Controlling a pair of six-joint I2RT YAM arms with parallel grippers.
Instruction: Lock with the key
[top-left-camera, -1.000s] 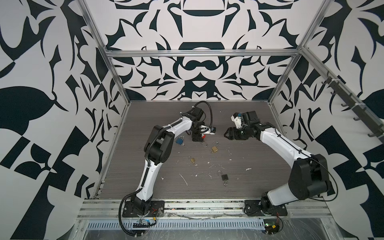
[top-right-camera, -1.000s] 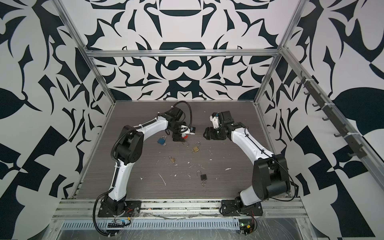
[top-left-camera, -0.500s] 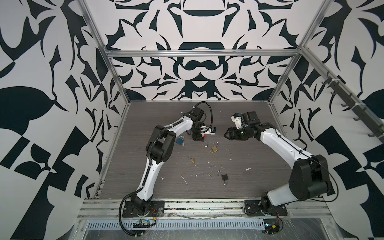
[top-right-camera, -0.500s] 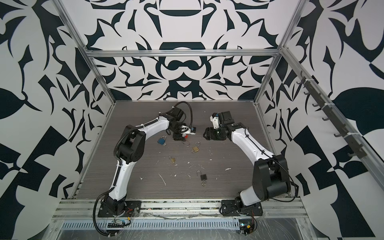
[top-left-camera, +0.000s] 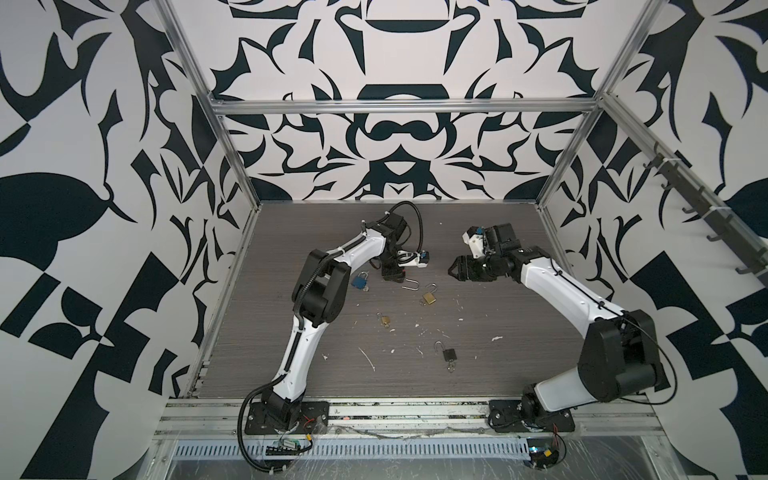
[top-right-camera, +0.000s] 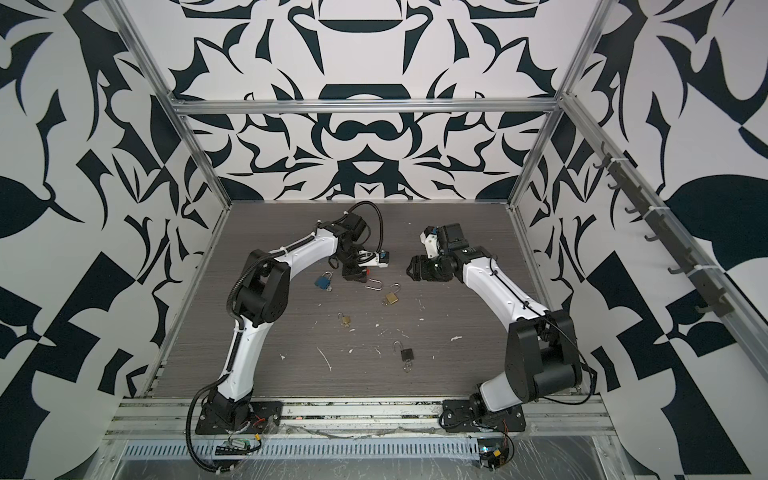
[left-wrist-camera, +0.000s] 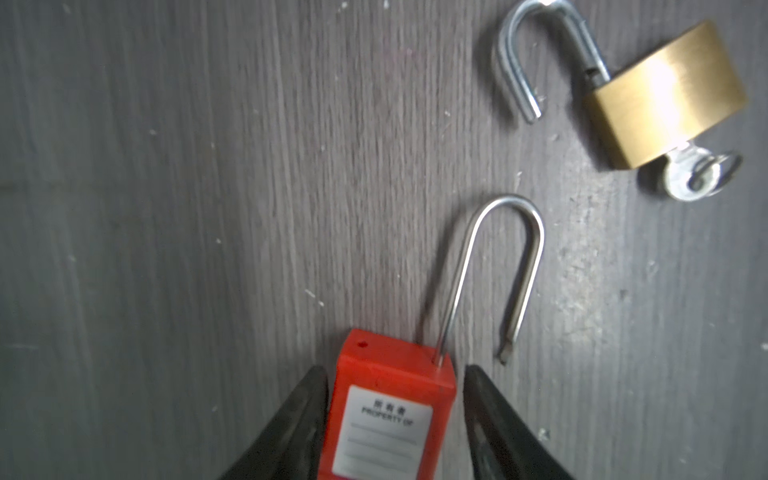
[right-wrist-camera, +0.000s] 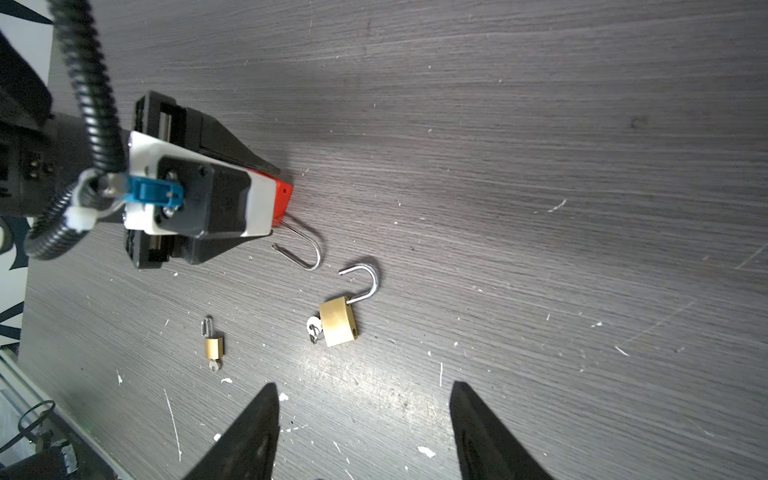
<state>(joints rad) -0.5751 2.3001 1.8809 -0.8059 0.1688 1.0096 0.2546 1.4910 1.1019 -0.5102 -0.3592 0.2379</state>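
Nearest the arm bases, well behind both grippers: a black padlock (top-left-camera: 449, 354), shackle swung open, key in its base. Farther in, closer to the left gripper (left-wrist-camera: 395, 371) than to the right: a small brass padlock (top-left-camera: 385, 320), also keyed. Next, just past the left gripper's fingertips and off to one side, a larger brass padlock (left-wrist-camera: 665, 95), shackle pulled out of its body, key (left-wrist-camera: 685, 178) seated in the keyway. Beside the left gripper, on the side away from the right one: a blue padlock (top-left-camera: 358, 282). Left gripper spread around the body of the red safety padlock (left-wrist-camera: 382, 424), flat on the worktop (left-wrist-camera: 208, 208); one finger (left-wrist-camera: 307, 399) against the red plastic, a sliver of worktop showing by the other. Long thin shackle (left-wrist-camera: 498, 249) pointing away from the fingertips, free end lying clear of the body. Across the gap, right gripper (right-wrist-camera: 363, 384) hovering above the worktop, fingers spread wide and empty.
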